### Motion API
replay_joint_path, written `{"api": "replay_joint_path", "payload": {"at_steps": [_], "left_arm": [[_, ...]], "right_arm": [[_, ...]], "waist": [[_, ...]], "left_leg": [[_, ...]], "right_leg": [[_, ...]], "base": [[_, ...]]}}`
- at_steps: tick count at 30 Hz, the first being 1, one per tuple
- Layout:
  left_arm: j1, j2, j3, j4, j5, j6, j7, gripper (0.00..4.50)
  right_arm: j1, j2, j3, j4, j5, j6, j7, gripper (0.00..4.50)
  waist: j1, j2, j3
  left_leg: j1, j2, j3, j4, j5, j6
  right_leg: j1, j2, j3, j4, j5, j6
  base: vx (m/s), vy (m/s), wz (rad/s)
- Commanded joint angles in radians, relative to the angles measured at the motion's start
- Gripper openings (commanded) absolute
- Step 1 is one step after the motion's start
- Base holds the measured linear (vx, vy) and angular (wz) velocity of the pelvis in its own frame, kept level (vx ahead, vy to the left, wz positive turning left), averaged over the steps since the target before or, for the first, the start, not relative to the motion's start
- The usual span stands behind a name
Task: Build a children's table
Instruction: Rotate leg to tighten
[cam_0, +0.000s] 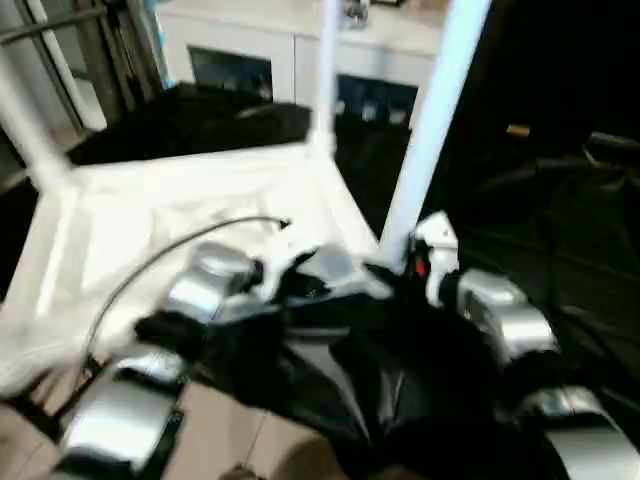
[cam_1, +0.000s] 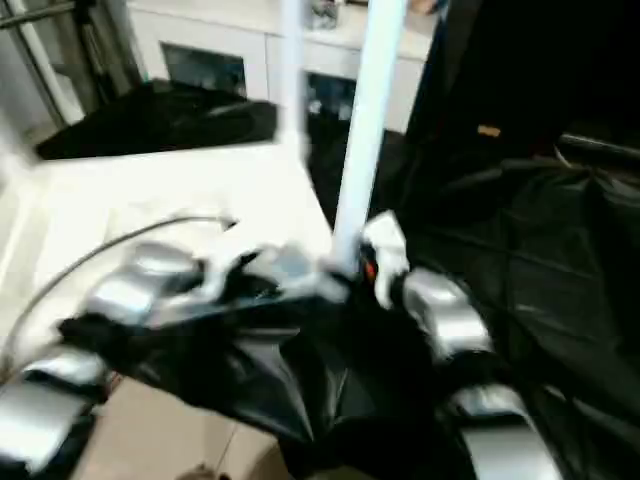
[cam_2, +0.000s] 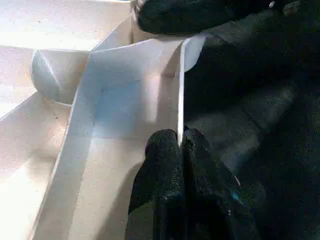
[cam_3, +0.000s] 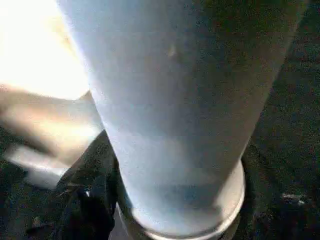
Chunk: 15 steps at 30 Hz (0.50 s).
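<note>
Where the two silver forearms reach in from the near edge, the left hand (cam_2: 181, 150) is pinched shut on the thin rim wall of the tabletop (cam_0: 150, 240), one black finger on each face of that wall, just short of the near corner.

Right hand (cam_0: 405, 268): at the base of the near leg (cam_0: 430, 130), fingers set on either side of the tube; whether they press it or stand slightly off cannot be told.

Tabletop: white plastic, lying underside up with ribs showing, resting on black sheeting (cam_1: 560, 280) that spreads to the right and under the hands.

Near leg: white tapered tube, upright in the near right corner socket (cam_3: 200, 225), the socket's ring closing round its foot. It rises between the two hands, touching or just beside the right one.

Second leg (cam_0: 325, 70): upright at the far right corner.

Third leg (cam_0: 25, 120): leaning at the far left corner.

Grey cable (cam_0: 150, 262): curving over the tabletop from the left forearm.

Beyond: white glass-door cabinet (cam_0: 270, 60) along the back.
</note>
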Motion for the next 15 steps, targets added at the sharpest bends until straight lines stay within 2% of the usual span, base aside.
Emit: {"api": "replay_joint_path", "payload": {"at_steps": [1, 2, 3, 4, 7, 10, 12, 15], "left_arm": [[-0.066, -0.078, 0.040, 0.018, -0.011, -0.008, 0.162, 0.00], [-0.068, -0.083, 0.041, 0.022, -0.010, -0.008, 0.169, 0.00], [-0.071, -0.095, 0.036, 0.026, -0.004, -0.011, 0.172, 0.00], [-0.073, -0.105, 0.035, 0.030, -0.001, -0.018, 0.171, 0.00], [-0.068, -0.110, 0.027, 0.028, -0.006, -0.027, 0.143, 0.00], [-0.052, -0.090, 0.008, 0.014, -0.010, -0.053, 0.086, 0.00], [-0.040, -0.074, 0.004, 0.005, -0.013, -0.067, 0.047, 0.00], [-0.023, -0.054, -0.002, -0.012, -0.016, -0.083, -0.006, 0.00]], "right_arm": [[-0.002, 0.094, 0.037, 0.084, -0.004, 0.008, -0.093, 2.73], [-0.007, 0.100, 0.036, 0.092, -0.007, 0.003, -0.108, 2.73], [-0.014, 0.114, 0.034, 0.109, -0.012, -0.016, -0.126, 2.73], [-0.020, 0.127, 0.032, 0.122, -0.013, -0.029, -0.125, 3.29], [-0.026, 0.140, 0.033, 0.128, -0.015, -0.037, -0.101, 3.53], [-0.028, 0.122, 0.052, 0.117, -0.036, -0.069, -0.064, 3.88], [-0.021, 0.102, 0.065, 0.104, -0.030, -0.110, 0.013, 3.94], [-0.006, 0.073, 0.089, 0.072, -0.022, -0.146, 0.109, 3.94]], "waist": [[-0.002, -0.003, -0.062], [0.000, 0.002, -0.065], [-0.002, 0.000, -0.065], [0.000, 0.000, -0.066], [-0.002, -0.001, -0.065], [-0.005, 0.000, -0.063], [-0.005, -0.001, -0.064], [-0.005, -0.003, -0.067]], "left_leg": [[0.015, 0.022, -0.005, -0.063, -0.224, 0.005], [0.014, 0.022, -0.006, -0.063, -0.214, 0.004], [0.012, 0.022, -0.006, -0.063, -0.208, 0.006], [0.012, 0.021, -0.005, -0.061, -0.196, 0.012], [0.008, 0.021, -0.005, -0.061, -0.190, 0.033], [0.009, 0.021, -0.006, -0.063, -0.218, 0.033], [0.010, 0.022, -0.006, -0.063, -0.222, 0.033], [0.006, 0.023, -0.005, -0.060, -0.188, 0.054]], "right_leg": [[0.043, -0.069, 0.046, -0.081, -0.213, -0.199], [0.045, -0.071, 0.045, -0.078, -0.194, -0.203], [0.046, -0.069, 0.044, -0.078, -0.180, -0.203], [0.048, -0.068, 0.044, -0.075, -0.147, -0.208], [0.052, -0.066, 0.042, -0.071, -0.108, -0.218], [0.052, -0.069, 0.042, -0.079, -0.163, -0.210], [0.052, -0.070, 0.043, -0.078, -0.167, -0.210], [0.057, -0.069, 0.042, -0.070, -0.097, -0.226]], "base": [[0.000, 0.000, 0.00], [0.000, 0.000, 0.00], [0.000, 0.000, 0.00], [0.000, 0.000, 0.00], [0.000, 0.000, 0.00], [0.000, 0.000, 0.00], [0.000, 0.000, 0.00], [0.000, 0.000, 0.00]]}}
